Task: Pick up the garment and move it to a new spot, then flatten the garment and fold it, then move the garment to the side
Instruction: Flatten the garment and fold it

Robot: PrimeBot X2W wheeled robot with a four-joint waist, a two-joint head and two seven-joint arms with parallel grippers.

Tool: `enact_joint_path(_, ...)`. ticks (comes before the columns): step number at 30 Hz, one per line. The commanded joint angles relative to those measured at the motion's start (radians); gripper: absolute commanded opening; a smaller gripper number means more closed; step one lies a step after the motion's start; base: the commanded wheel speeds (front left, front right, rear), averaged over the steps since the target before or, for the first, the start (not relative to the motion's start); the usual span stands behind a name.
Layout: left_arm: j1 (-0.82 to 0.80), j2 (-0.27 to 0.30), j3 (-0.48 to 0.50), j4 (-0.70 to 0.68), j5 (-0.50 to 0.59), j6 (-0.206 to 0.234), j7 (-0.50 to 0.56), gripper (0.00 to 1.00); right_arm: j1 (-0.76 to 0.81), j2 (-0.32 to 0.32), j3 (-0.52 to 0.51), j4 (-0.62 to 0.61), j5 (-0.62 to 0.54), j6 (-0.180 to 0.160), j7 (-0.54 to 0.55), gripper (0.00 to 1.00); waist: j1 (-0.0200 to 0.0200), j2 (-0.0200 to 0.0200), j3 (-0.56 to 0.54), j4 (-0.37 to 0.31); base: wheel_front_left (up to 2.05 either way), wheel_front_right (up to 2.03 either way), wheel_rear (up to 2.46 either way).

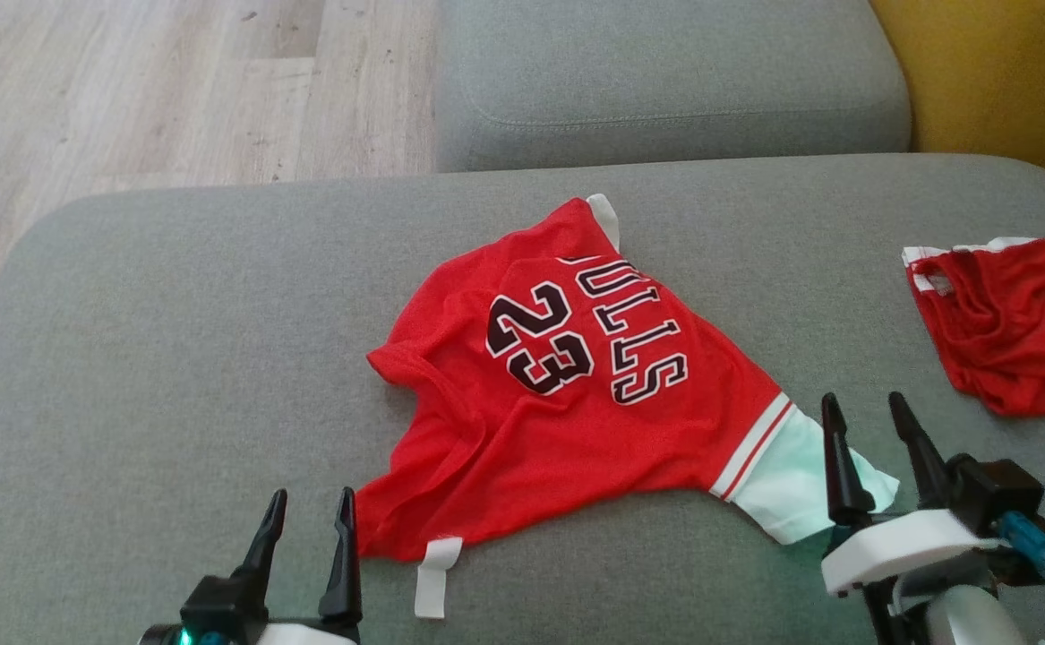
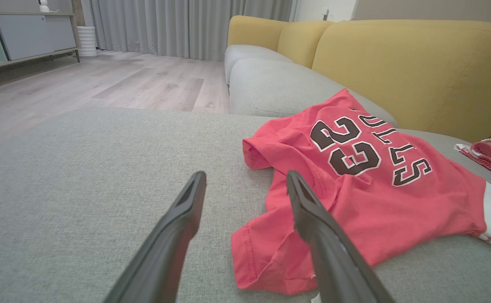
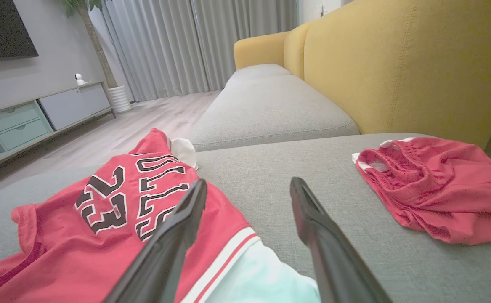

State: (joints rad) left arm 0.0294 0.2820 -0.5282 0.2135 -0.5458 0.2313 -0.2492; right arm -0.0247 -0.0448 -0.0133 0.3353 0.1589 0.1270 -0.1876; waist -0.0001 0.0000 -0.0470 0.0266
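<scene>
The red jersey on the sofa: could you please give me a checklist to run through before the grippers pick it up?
1. Left gripper open and empty: ok.
2. Right gripper open and empty: ok.
3. Jersey free of the red shorts: ok, they lie apart.
4. Jersey flat: not ok, rumpled with edges tucked under.
5. Bare sofa seat for a new spot: ok, on the robot's left.
6. Anything hidden under the jersey: cannot tell.

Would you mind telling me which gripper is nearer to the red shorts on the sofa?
Right. The right gripper is just left of the shorts, at the near end of the jersey; the left gripper is far off, at the jersey's opposite end.
</scene>
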Motion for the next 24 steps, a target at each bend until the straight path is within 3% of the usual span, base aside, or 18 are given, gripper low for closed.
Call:
enact_joint_path(1,-0.046,0.003,0.028,-0.021,-0.009,-0.004,-0.012,1.0,-0.02,-0.005,0.035,-0.036,0.004,0.004,-0.001,1.0,0.0001,0.0,-0.003,0.003,0.0,0.0,0.0)
enact_joint_path(17,-0.053,-0.008,0.018,-0.003,-0.009,-0.011,-0.012,1.0,-0.025,-0.005,0.062,-0.038,0.0,0.004,0.004,1.0,0.0001,0.0,0.007,0.004,0.0,0.0,0.0)
enact_joint_path(24,-0.064,-0.041,-0.026,0.06,-0.028,-0.018,0.071,1.0,-0.032,-0.005,0.057,-0.048,-0.006,0.004,0.006,1.0,0.0001,0.0,0.022,-0.001,0.0,0.0,0.0)
